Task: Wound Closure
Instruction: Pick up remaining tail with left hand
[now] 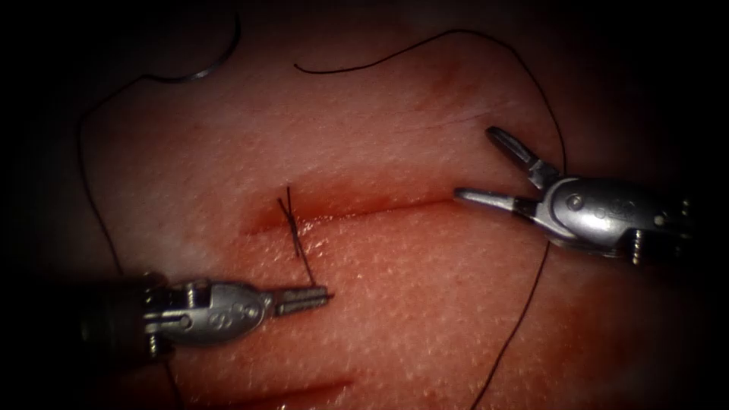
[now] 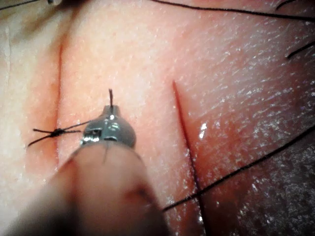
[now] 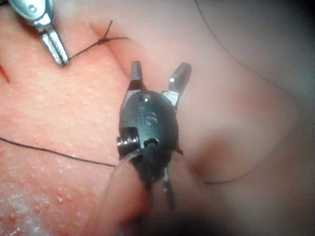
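Note:
A stitch knot [image 1: 290, 220] sits on the cut [image 1: 380, 206] toward its left end. My left tool [image 1: 320, 296] lies below the cut, jaws shut on the short thread tail running down from the knot. My right tool [image 1: 477, 164] hovers at the cut's right end, jaws wide open and holding nothing. The curved needle [image 1: 206, 67] lies free at the far upper left, not in the tissue. In the left wrist view the left tool [image 2: 111, 114] pinches the tail beside the knot [image 2: 57, 132]. In the right wrist view the right tool [image 3: 158, 73] gapes, with the knot [image 3: 104, 40] beyond.
Long thread [image 1: 548, 114] loops across the upper tissue, passes behind the right tool and runs down to the lower edge. Another strand [image 1: 95, 205] trails from the needle down the left side. A second shallow cut [image 1: 304, 395] lies near the bottom.

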Robot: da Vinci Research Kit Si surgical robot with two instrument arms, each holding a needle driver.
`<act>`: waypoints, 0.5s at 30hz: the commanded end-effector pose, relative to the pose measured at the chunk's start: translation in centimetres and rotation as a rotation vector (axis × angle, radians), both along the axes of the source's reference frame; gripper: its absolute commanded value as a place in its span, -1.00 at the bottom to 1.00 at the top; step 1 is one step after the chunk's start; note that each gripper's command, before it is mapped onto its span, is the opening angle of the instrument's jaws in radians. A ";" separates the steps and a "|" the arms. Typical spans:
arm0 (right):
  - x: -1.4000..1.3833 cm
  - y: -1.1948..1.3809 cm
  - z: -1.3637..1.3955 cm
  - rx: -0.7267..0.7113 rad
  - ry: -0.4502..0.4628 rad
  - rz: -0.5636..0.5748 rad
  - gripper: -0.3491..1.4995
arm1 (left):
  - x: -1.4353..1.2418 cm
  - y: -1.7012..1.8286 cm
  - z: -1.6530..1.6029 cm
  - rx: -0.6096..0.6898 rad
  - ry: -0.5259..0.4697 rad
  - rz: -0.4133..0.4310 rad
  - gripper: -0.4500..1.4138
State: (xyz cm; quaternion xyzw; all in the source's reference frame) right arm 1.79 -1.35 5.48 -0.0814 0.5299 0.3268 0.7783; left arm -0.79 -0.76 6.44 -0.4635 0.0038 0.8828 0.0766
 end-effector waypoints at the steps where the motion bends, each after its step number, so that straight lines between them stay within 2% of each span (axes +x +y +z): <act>1: 0.16 -0.04 0.07 0.008 0.015 -0.039 0.15 | -0.02 0.04 0.00 0.005 -0.002 0.002 -1.00; 3: 0.19 -0.07 0.08 0.008 0.022 -0.049 0.15 | 0.00 0.05 -0.02 0.007 -0.003 0.003 -1.00; 4: 0.24 -0.11 0.10 0.011 0.027 -0.066 0.22 | 0.01 0.07 -0.04 0.011 -0.002 0.007 -1.00; 6: 0.39 -0.23 0.18 0.025 0.046 -0.137 0.24 | 0.07 0.13 -0.13 0.011 -0.017 -0.008 -1.00; 7: 0.53 -0.32 0.26 0.035 0.079 -0.201 0.29 | 0.12 0.19 -0.20 0.014 -0.034 -0.024 -1.00; 10: 0.74 -0.44 0.40 0.012 0.082 -0.304 0.45 | 0.19 0.26 -0.27 0.011 -0.046 -0.033 -1.00; 11: 0.90 -0.52 0.47 -0.023 0.089 -0.361 0.60 | 0.24 0.31 -0.30 0.012 -0.056 -0.041 -1.00; 12: 0.97 -0.55 0.50 -0.039 0.096 -0.378 0.64 | 0.26 0.33 -0.31 0.012 -0.060 -0.044 -1.00; 14: 1.04 -0.57 0.52 -0.057 0.104 -0.392 0.64 | 0.27 0.35 -0.32 0.011 -0.064 -0.048 -1.00; 15: 1.18 -0.60 0.56 -0.085 0.124 -0.423 0.62 | 0.30 0.39 -0.32 0.010 -0.072 -0.055 -1.00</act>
